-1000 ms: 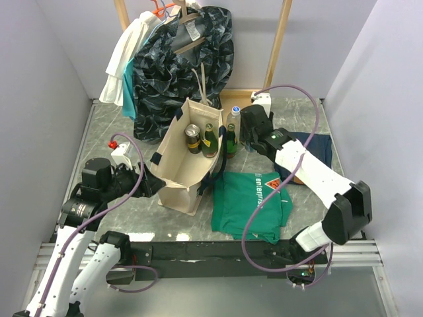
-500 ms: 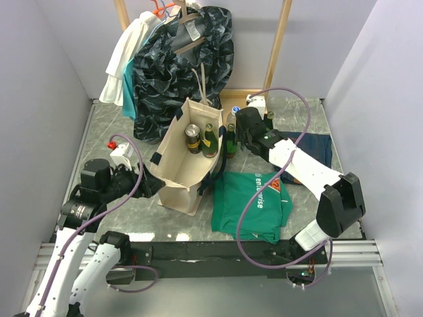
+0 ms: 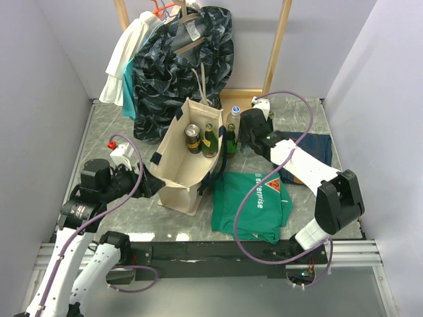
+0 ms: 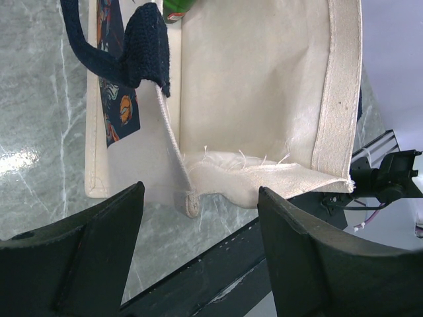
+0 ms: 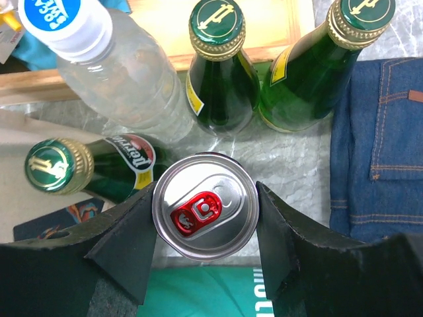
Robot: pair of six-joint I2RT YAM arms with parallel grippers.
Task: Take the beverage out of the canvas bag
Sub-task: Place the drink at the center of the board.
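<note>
the left arm (image 3: 99, 181) is bent low and reaches toward the middle, and the left end effector (image 4: 198, 198) has its fingers wide apart. the right arm (image 3: 304, 165) stretches far forward. the right end effector (image 5: 205, 195) points down, with its fingers pressed on both sides of a can (image 5: 205, 218).

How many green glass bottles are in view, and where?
4. One green bottle in the canvas bag; a second bottle just outside its right side; a third bottle and fourth bottle between the water bottle and the jeans. The bag may hide more.
</note>
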